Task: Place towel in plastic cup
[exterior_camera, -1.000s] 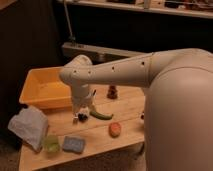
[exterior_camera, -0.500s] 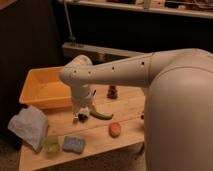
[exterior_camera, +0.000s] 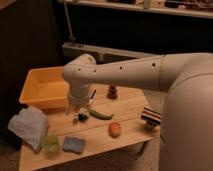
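Blue-grey cloth, the towel (exterior_camera: 29,127), lies crumpled at the far left end of the wooden tabletop (exterior_camera: 132,107); its outer edge seems to hang past the corner. Yellow bin (exterior_camera: 45,87) sits behind it, to the right. Plastic cup (exterior_camera: 50,143), translucent green, stands upright just beside the towel's lower right edge; cannot tell if they touch. Blue sponge (exterior_camera: 74,144) is next along the front edge, near the cup but apart from it. Tool (exterior_camera: 80,109) hangs above the middle of the tabletop, in front of the bin's right corner, fingers spread, nothing between them, well apart from the towel. Under it sits a small dark object (exterior_camera: 80,118), with a green pod-like thing (exterior_camera: 100,115) to its right. Judgement: the step in hand is the reach to the towel, grasp not yet made. To do it well, carry the tool left and toward the front, clear of the bin wall, then come straight down on a raised fold near the cloth's middle so that the pinch gathers a bunch and little trails. Cloth is far bigger than the cup, and the cup looks light. Lift high enough that the hanging ends clear the rim, centre over the mouth, and lower slowly so the cup is not dragged or tipped.
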You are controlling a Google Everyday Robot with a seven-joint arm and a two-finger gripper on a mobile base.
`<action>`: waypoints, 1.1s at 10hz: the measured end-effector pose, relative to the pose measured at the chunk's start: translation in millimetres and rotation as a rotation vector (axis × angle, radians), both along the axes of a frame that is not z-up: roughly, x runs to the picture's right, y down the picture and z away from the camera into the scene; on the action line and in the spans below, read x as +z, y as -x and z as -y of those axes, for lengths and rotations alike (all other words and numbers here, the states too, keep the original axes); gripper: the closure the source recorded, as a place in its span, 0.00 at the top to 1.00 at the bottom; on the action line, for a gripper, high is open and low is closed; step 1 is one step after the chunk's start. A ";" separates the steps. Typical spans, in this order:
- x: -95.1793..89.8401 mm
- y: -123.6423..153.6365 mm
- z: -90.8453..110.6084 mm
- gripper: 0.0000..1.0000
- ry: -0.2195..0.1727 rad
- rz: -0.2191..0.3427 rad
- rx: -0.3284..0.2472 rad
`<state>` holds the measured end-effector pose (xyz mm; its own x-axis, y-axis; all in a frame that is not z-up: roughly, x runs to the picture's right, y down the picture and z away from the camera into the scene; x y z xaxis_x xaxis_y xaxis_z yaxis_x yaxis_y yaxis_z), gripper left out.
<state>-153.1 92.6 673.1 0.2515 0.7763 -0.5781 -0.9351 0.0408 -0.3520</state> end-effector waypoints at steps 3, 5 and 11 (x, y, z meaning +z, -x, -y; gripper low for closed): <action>-35.8 76.7 -2.2 0.65 -0.053 0.214 -0.030; -41.2 122.6 2.5 0.65 -0.120 0.292 -0.066; 0.1 166.8 -10.4 0.65 -0.234 0.401 -0.172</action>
<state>-319.9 102.9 673.2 0.5547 0.8011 -0.2249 -0.7004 0.3037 -0.6459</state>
